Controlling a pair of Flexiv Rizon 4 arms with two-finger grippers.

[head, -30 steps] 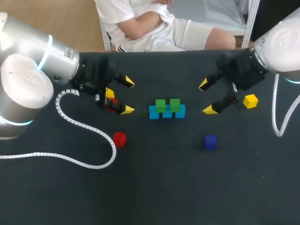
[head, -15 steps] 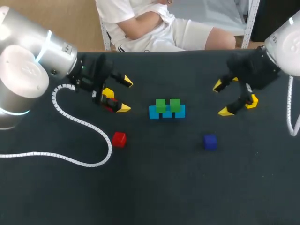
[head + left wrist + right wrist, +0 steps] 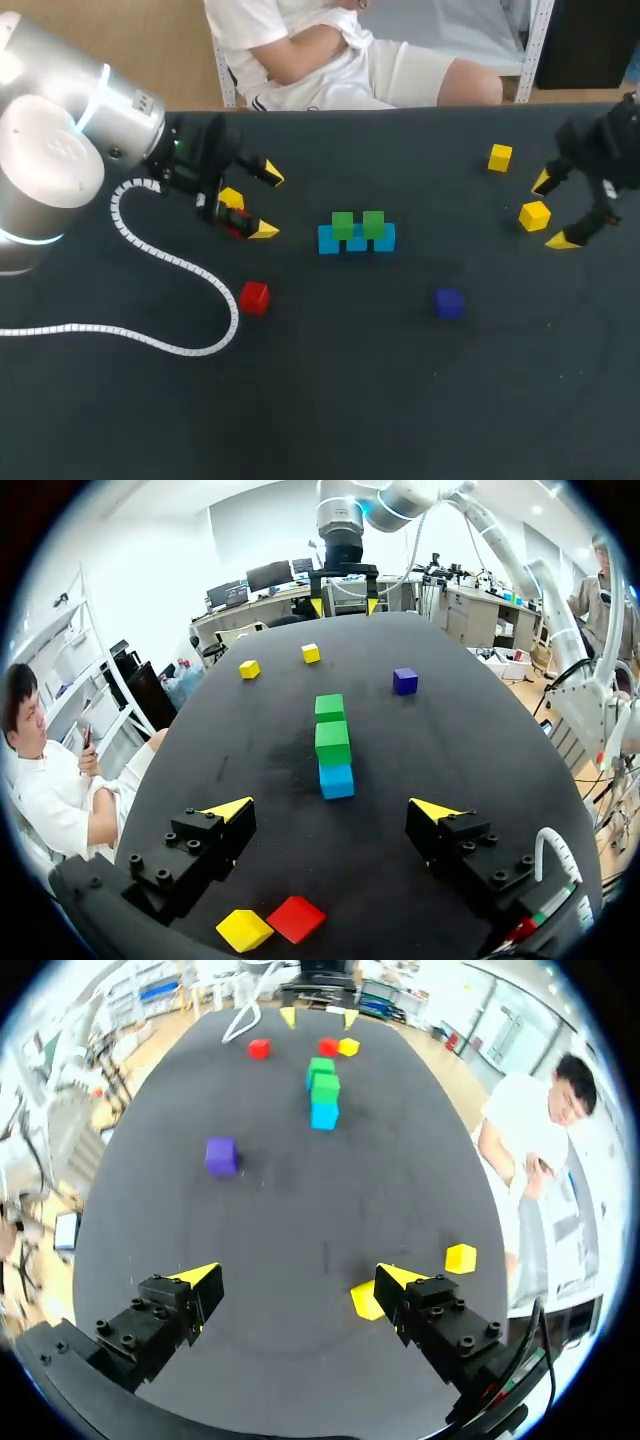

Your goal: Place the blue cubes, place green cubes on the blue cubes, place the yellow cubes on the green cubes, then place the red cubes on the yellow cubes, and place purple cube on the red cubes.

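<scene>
While the right gripper (image 3: 553,211) is hovering, fingers apart, beside the yellow cube (image 3: 534,215) well right of the green cubes (image 3: 358,224), it should be straddling that cube squarely.

The head camera looked down from behind onto the matte black table (image 3: 400,400). Both wrist cameras faced inward, low, from opposite ends; all shared the blue-and-green cube row (image 3: 356,233).

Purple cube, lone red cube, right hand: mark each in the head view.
purple cube (image 3: 449,302): head view, on its top face.
lone red cube (image 3: 254,296): head view, on its top face.
right hand (image 3: 553,211): head view, midway between its yellow fingertips.
</scene>
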